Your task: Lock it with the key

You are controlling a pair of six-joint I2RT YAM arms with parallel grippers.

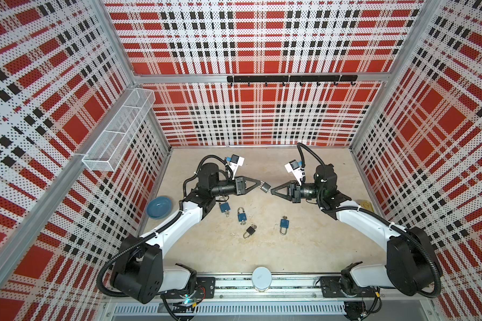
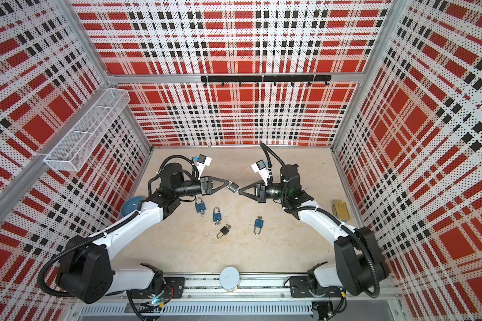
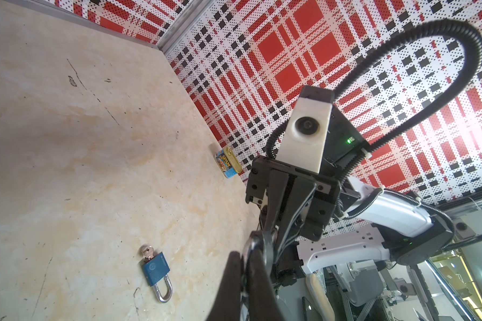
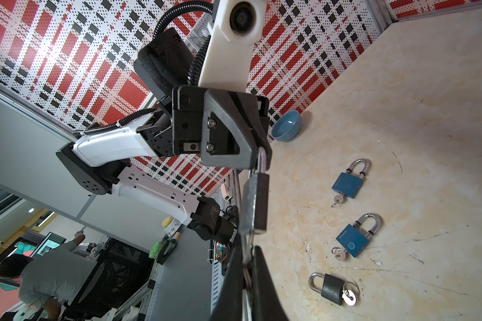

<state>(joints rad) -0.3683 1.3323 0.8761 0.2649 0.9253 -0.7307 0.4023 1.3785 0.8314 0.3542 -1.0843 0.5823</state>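
Note:
A dark grey padlock (image 1: 265,186) (image 2: 233,187) hangs in the air between my two grippers, above the middle of the floor. My left gripper (image 1: 259,184) (image 3: 245,257) is shut on its silver shackle (image 4: 261,162) (image 3: 252,241). The lock body (image 4: 255,205) points towards my right gripper (image 1: 272,191) (image 4: 248,268). That gripper is shut on the key (image 4: 247,242) sticking out of the lock's underside. Only a thin strip of metal shows there, because the fingers hide the rest of the key.
On the floor lie three blue padlocks (image 1: 224,207) (image 1: 242,216) (image 1: 283,223) and a black one (image 1: 250,230), each with a key in it. A blue bowl (image 1: 159,207) sits by the left wall, a Spam tin (image 1: 366,205) by the right wall, and a white cylinder (image 1: 261,278) at the front rail.

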